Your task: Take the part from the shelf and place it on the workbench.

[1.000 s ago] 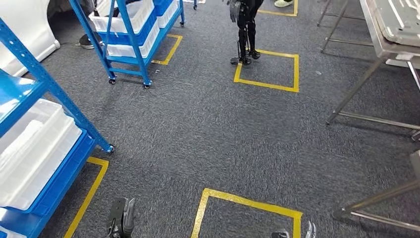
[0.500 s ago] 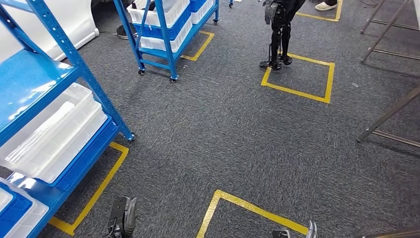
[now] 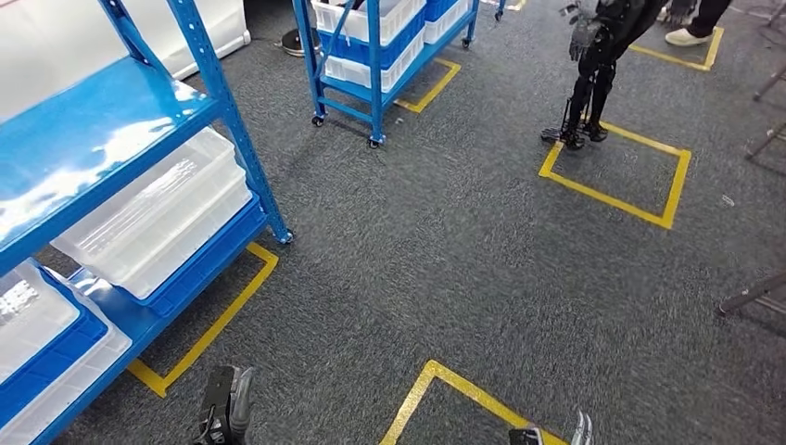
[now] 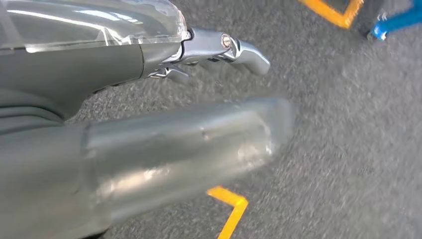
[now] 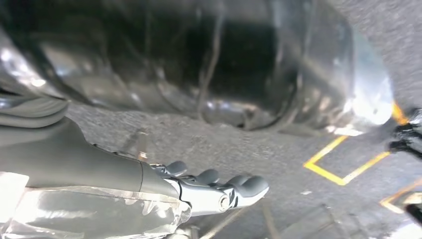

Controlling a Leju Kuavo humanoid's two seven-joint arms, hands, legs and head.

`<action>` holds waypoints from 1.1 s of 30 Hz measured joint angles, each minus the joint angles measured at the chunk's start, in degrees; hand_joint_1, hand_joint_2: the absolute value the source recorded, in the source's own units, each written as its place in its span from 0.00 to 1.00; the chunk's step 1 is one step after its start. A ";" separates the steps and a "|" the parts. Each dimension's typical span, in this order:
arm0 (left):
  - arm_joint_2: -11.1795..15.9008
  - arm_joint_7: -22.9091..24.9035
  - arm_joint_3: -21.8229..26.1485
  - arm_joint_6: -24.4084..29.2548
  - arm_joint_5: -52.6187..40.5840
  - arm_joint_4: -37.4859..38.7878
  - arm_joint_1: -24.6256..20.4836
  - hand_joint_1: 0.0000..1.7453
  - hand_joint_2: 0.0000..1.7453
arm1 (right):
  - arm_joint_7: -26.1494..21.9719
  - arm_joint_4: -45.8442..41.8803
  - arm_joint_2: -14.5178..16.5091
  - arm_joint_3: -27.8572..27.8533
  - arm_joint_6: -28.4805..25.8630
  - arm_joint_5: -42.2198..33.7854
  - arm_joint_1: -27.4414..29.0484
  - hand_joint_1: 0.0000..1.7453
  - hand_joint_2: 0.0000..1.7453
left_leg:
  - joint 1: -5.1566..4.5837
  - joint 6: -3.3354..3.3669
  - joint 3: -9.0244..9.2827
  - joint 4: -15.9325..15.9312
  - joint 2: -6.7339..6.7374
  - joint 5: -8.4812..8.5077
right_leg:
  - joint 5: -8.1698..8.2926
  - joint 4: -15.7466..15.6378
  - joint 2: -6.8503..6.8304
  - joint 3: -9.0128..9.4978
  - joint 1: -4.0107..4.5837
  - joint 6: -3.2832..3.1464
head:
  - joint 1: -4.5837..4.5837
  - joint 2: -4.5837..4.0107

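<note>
Left hand and right hand are hanging low, fingers loosely extended, holding nothing; shelf is standing ahead-left of the left hand, the part not picked up.

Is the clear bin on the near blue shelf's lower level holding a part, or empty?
Appears empty: the clear plastic bin shows no dark part through its walls in the head view.

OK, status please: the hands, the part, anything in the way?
Left hand and right hand low, both empty. Part not identified. Shelf at left, carpet between.
</note>
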 joint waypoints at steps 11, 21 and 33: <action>-0.02 0.01 0.02 -0.19 0.01 0.00 -0.08 0.00 0.00 | 0.04 0.31 -0.14 -0.05 -0.01 -0.27 -0.15 0.00 0.00 | -0.18 -0.24 0.17 1.02 -6.94 -0.79 | 3.80 -1.68 7.72 -1.77 0.02 -1.09 | 0.01 0.00; 0.16 0.03 0.02 -0.21 -0.01 0.00 0.16 0.00 0.00 | 0.02 0.56 -0.03 0.01 0.01 -0.78 -0.36 0.00 0.00 | 0.78 -2.88 -7.64 15.48 -0.54 -6.06 | 3.55 -3.34 0.84 -0.37 -0.26 -2.26 | -0.11 0.00; 0.48 0.00 0.04 -0.20 -0.01 0.00 -0.11 0.00 0.00 | 0.02 0.64 -0.15 0.10 0.01 -0.98 -0.44 0.00 0.00 | 0.44 0.23 0.31 0.10 -0.85 -0.15 | -4.18 8.82 3.05 -4.42 -0.48 0.41 | -0.02 0.00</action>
